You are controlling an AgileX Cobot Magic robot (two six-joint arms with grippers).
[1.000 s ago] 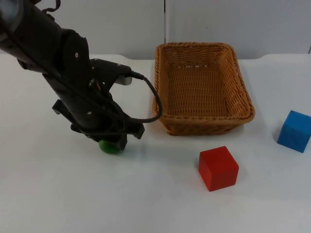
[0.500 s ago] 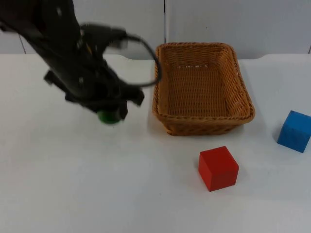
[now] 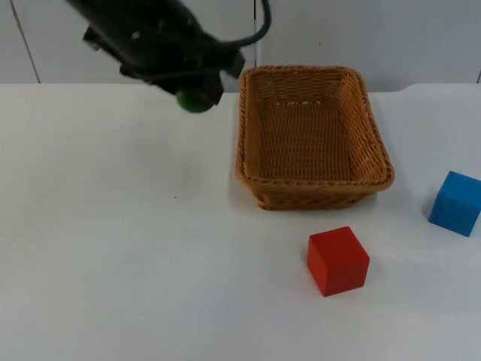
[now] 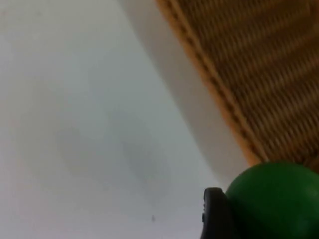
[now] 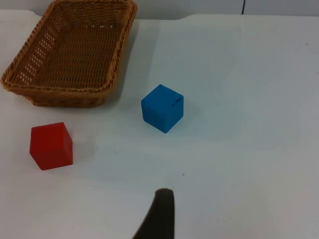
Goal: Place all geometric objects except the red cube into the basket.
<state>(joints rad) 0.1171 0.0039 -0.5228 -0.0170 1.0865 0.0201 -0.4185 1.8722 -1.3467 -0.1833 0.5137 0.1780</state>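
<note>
The left gripper (image 3: 197, 96) is up in the air above the desk (image 3: 113, 248), close to the woven basket's (image 3: 312, 135) near-left corner, its jaws clenched on the green ball (image 3: 195, 100); in the left wrist view that smooth, round ball (image 4: 274, 201) bulges beside one black fingertip (image 4: 215, 214), with the basket's braided wicker rim (image 4: 219, 84) running diagonally past and white desk beneath. The basket is a rectangular tray of tan wicker, tight weave on the floor, a thicker plaited edge around the top, nothing inside it. In front of it sits the red cube (image 3: 337, 260), matte and sharp-edged, on the desk, apart from the basket wall. Off to the right, the blue cube (image 3: 455, 202) rests on the desk, turned at a slight angle. The right wrist view takes in the same trio: wicker basket (image 5: 70, 50), blue cube (image 5: 162, 108) just beyond its corner, red cube (image 5: 51, 145) nearer the basket's short end, and a single black fingertip (image 5: 160, 214) of the right gripper hanging over bare white desk; whether those jaws are parted I cannot tell.
</note>
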